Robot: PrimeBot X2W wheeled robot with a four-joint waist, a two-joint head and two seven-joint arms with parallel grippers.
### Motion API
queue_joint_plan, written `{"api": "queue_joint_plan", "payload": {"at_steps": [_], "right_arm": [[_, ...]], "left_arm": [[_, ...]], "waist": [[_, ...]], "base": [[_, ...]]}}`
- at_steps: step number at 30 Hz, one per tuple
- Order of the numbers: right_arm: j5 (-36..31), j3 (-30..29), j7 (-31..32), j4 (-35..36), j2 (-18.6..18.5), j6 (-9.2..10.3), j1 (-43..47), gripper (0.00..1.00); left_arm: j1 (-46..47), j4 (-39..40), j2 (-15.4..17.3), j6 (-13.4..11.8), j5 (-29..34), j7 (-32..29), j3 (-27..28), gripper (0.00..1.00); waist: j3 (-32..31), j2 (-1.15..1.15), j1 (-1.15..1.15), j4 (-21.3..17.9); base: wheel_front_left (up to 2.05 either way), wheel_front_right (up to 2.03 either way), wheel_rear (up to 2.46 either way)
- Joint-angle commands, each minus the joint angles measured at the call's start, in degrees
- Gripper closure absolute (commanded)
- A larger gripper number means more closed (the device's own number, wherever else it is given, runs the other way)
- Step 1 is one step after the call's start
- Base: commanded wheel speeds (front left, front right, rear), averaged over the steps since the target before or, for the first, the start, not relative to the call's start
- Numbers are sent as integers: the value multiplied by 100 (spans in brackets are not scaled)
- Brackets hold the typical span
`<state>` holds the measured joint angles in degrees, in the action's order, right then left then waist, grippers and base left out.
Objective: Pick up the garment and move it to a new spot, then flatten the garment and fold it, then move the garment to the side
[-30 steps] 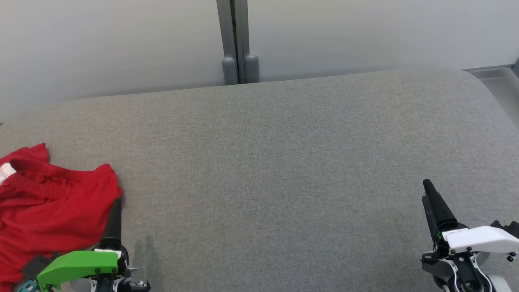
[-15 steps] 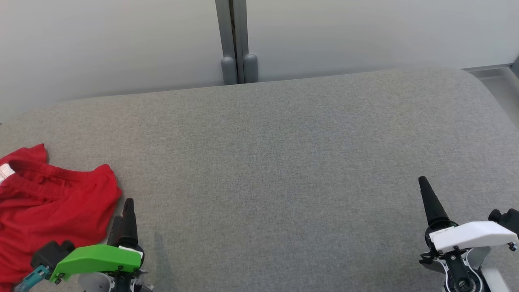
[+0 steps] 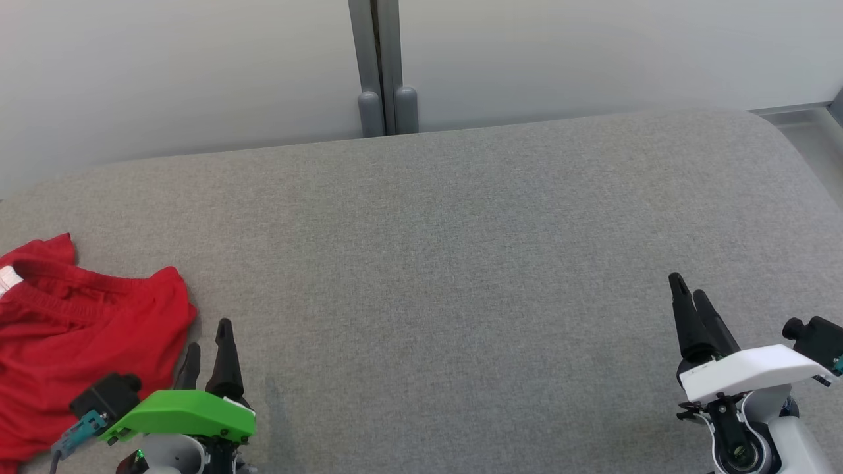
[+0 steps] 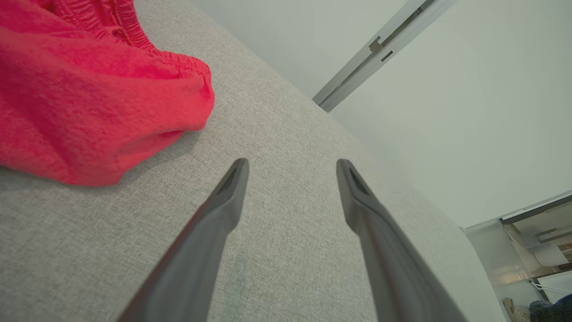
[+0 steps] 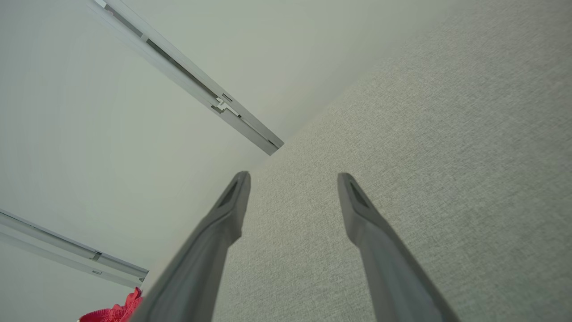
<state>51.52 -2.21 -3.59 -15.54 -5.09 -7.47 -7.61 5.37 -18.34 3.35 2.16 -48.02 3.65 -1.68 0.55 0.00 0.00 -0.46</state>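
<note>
While both arms hover at the grey fabric-covered table's [image 3: 461, 263] near edge, the green-topped left claw [image 3: 208, 336], spread and empty, sits just right of the crumpled red cloth garment [image 3: 79, 329] at the left edge; the white-topped right claw [image 3: 687, 286], also spread, lies well apart.

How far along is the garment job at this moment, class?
Done, seemingly: the red garment lies doubled over at the left edge of the gray cushion. In hand: nothing; the left gripper and right gripper are open, empty, clear of it. Left: possibly nothing, though its neatness is hard to judge.
</note>
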Motion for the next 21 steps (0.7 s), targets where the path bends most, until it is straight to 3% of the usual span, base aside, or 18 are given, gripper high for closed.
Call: {"api": "queue_joint_plan", "payload": {"at_steps": [1, 9, 21], "right_arm": [[-233, -12, -73, 34, -47, -2, -119, 0], [-988, 111, -218, -92, -4, -2, -184, 0], [-1872, 259, -417, -218, 10, -2, -254, 0]], "left_arm": [[143, 46, 101, -34, 282, 73, -65, 0], [30, 248, 131, -117, 797, 213, -171, 0], [87, -121, 242, -188, 1647, 415, -546, 0]], "waist": [[-2, 0, 0, 5], [0, 0, 0, 5], [-22, 0, 0, 10]], "base": [[0, 0, 0], [0, 0, 0], [0, 0, 0]]}}
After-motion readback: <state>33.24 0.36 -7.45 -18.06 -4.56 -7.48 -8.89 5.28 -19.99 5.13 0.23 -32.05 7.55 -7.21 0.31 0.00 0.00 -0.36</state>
